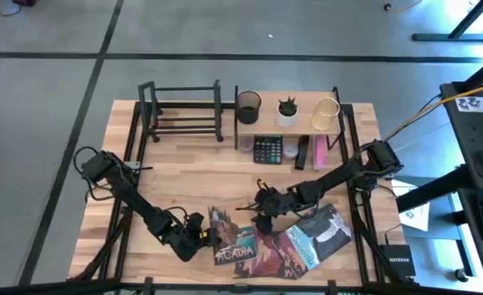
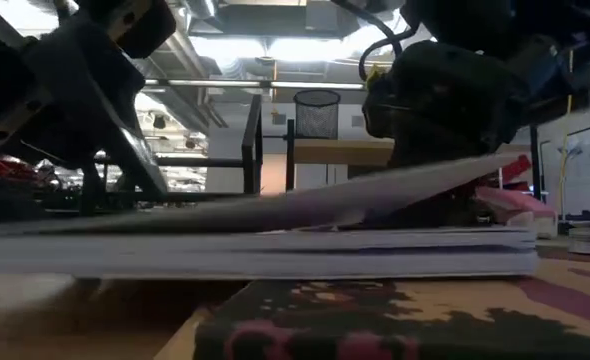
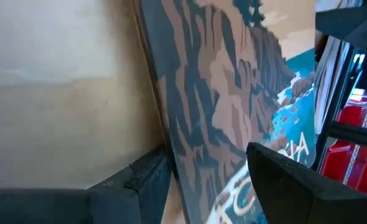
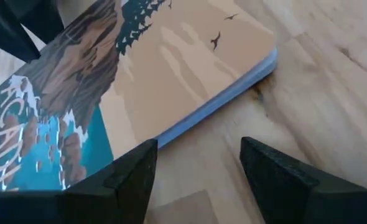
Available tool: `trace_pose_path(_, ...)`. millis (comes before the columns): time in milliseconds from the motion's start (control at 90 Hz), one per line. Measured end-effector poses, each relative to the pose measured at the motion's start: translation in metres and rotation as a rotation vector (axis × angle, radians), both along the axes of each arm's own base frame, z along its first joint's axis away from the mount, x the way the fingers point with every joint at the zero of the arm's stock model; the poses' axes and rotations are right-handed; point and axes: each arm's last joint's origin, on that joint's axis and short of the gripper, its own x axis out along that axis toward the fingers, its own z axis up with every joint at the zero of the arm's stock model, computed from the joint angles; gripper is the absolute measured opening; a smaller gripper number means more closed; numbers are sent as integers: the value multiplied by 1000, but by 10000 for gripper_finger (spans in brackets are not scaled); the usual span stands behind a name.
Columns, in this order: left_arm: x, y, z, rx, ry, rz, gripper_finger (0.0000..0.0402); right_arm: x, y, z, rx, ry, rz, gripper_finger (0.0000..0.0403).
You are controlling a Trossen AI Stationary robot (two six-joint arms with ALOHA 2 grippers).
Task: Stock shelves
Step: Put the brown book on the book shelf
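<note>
Now we see 2 grippers | left gripper (image 1: 199, 236) fingers apart, astride edge of thin "Acadia" cliff-cover book (image 1: 229, 239) | right gripper (image 1: 262, 215) fingers apart, beside its corner

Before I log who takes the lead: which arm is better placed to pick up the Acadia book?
Left, probably. The left gripper has one finger at the Acadia book's edge, open jaws straddling it. The right gripper hovers open just beyond a corner.
</note>
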Motion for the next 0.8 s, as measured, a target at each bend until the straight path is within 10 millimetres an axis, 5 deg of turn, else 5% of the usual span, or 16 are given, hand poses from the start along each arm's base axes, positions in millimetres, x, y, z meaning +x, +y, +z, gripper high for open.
trace_pose_path(267,2,5,-5,158,-50,77,176,1,0,1,-8,-15,15,218)
trace_pose_path(578,-2,1,-1,227,-40,10,19,0,-1,0,-47,-14,-10,218)
trace_pose_path(800,-13,0,5,314,18,-64,12,-1,-2,-1,-89,-7,-13,218)
